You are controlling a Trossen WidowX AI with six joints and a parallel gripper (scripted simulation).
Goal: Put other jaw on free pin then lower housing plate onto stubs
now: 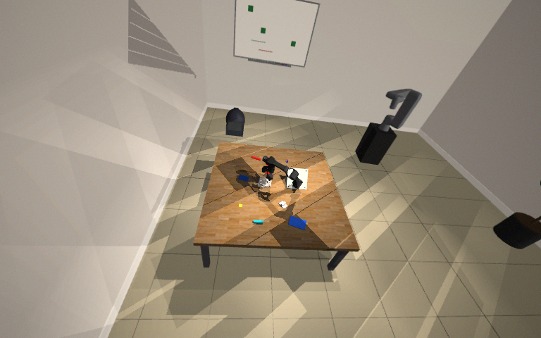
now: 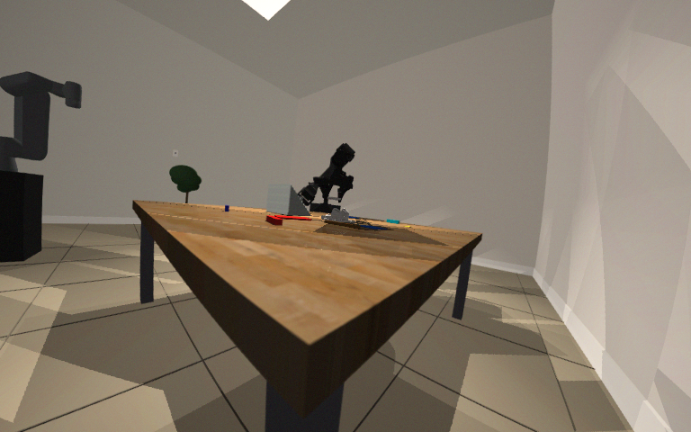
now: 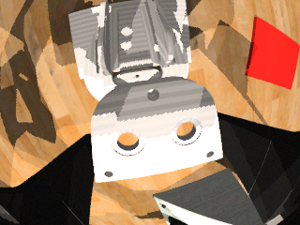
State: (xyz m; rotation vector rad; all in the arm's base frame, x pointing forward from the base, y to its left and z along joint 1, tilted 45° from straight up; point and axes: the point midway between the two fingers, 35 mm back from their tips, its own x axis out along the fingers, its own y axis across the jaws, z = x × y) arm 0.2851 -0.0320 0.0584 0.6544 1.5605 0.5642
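White plate (image 2: pixel 333 199) (image 3: pixel 155 110) gripped between black fingers (image 1: pixel 270 176) (image 2: pixel 348 189), spread wide, one at nine o'clock and the other at three in the wrist view. Held above the wooden surface (image 1: pixel 223 231) (image 2: pixel 305 284). Just beyond at twelve o'clock, pale jaw assembly (image 1: pixel 263 183) (image 2: pixel 337 215) (image 3: pixel 89 35), partly hidden by the plate; cannot tell whether meshed. At two o'clock, red block (image 3: pixel 274 53). From above, white board (image 1: pixel 303 175) at the assembly's three o'clock, teal piece (image 1: pixel 257 222) at six.
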